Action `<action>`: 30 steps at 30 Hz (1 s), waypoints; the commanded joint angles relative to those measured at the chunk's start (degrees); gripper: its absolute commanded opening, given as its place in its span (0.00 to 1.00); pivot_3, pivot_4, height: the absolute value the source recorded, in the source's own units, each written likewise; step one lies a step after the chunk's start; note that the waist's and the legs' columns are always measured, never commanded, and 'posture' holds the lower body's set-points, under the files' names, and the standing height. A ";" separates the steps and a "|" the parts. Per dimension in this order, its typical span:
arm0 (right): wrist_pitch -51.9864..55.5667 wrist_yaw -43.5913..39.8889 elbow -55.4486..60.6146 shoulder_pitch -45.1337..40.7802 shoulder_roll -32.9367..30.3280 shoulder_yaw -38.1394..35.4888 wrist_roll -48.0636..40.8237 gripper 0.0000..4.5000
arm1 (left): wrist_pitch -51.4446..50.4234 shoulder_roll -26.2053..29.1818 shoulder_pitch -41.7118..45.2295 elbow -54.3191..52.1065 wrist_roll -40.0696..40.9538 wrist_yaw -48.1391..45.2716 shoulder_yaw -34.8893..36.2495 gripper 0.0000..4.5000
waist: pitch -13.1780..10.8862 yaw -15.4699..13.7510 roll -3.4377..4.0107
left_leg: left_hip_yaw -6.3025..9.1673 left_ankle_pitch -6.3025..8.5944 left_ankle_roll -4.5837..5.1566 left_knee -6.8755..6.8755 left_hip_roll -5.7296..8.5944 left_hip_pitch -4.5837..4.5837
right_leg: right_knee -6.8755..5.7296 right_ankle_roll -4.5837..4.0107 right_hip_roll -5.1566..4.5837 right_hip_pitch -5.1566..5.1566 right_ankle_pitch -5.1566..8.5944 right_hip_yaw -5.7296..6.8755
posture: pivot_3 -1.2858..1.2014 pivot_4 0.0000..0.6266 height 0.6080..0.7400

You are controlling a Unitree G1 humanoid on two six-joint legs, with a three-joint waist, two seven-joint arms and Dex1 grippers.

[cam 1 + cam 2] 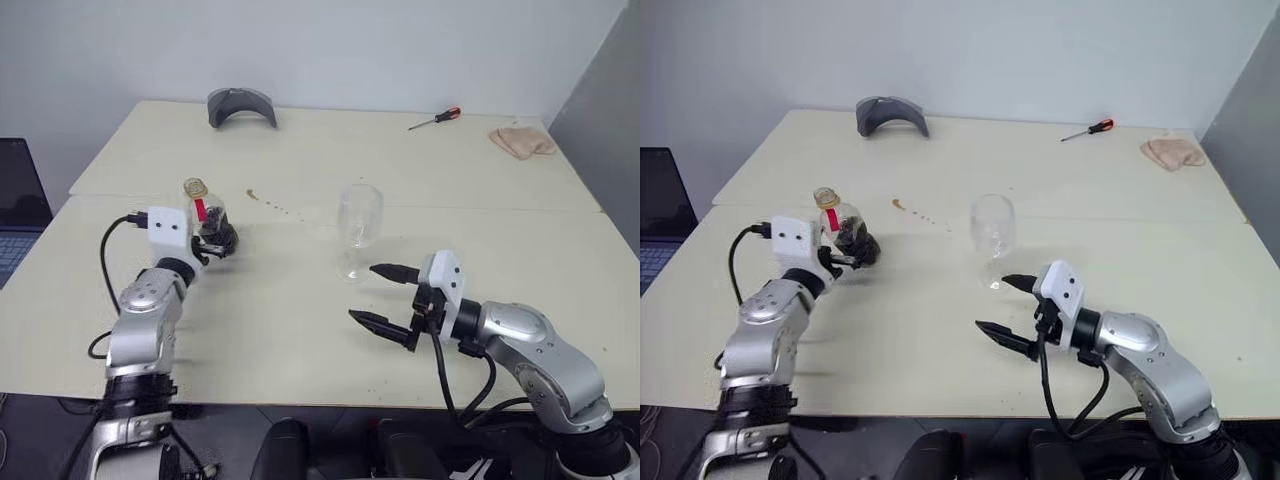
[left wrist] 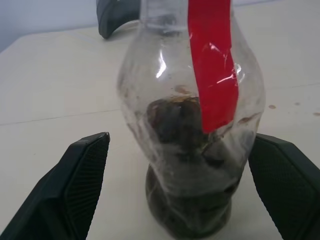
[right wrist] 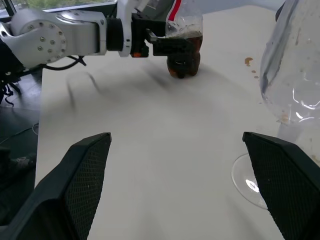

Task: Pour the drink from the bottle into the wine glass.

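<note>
1. The small clear plastic bottle (image 2: 192, 125) with a yellowish neck ring and no cap carries a plain red strip; no writing can be read on it.
2. It stands on the pale table (image 1: 300, 320), between the wide-open fingers of the left gripper (image 1: 222, 243).
3. The clear stemmed wine glass (image 1: 358, 225) stands near the right gripper (image 1: 382, 295), also wide open and holding nothing.

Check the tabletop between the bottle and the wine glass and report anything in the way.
Nothing visible blocks it. Between the bottle and the wine glass lie only small brown drips on the table, slightly behind that line.

My head cameras look down across the desk (image 1: 300, 330); my left wrist camera sits close on the bottle (image 2: 192, 125), which my right wrist camera shares from farther off.
</note>
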State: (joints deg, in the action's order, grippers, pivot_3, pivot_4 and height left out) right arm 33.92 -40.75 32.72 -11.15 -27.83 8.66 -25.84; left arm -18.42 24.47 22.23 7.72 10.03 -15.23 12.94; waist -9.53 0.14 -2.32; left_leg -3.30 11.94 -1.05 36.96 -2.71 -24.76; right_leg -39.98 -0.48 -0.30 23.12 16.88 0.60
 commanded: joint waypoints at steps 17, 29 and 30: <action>-3.21 2.55 6.44 1.84 -0.39 -5.03 -3.15 1.00 | 7.46 1.94 11.19 1.79 -2.79 -10.74 -8.25 0.23 | -0.03 -0.30 -0.06 | 0.01 -0.02 -0.02 0.04 0.02 -0.05 | 0.00 0.01 -0.01 0.01 -0.01 0.03 | 0.52 0.24 1.00; -4.05 10.14 6.13 3.31 2.85 -7.80 -1.95 1.00 | 28.40 2.97 29.10 19.59 -18.55 -11.71 -21.39 0.22 | -0.03 0.05 -0.06 | -0.03 -0.01 -0.01 0.00 -0.01 -0.03 | 0.00 0.02 0.09 0.05 -0.01 -0.03 | 0.52 0.24 1.00; -3.93 10.95 5.87 2.95 3.37 -7.88 -1.85 1.00 | 31.09 3.01 30.18 21.37 -20.19 -11.02 -22.43 0.22 | -0.03 0.05 -0.06 | -0.04 -0.01 -0.01 0.01 -0.02 -0.03 | 0.00 0.02 0.09 0.05 -0.01 -0.04 | 0.52 0.24 1.00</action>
State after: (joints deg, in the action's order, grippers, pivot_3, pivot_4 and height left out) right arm 31.25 -31.15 37.46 -7.51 -24.97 1.78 -27.88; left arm 7.80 27.16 49.68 28.42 -8.04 -27.76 -9.04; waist -9.56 0.19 -2.38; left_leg -3.34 11.93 -1.07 36.96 -2.73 -24.79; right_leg -39.97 -0.46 -0.21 23.17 16.87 0.56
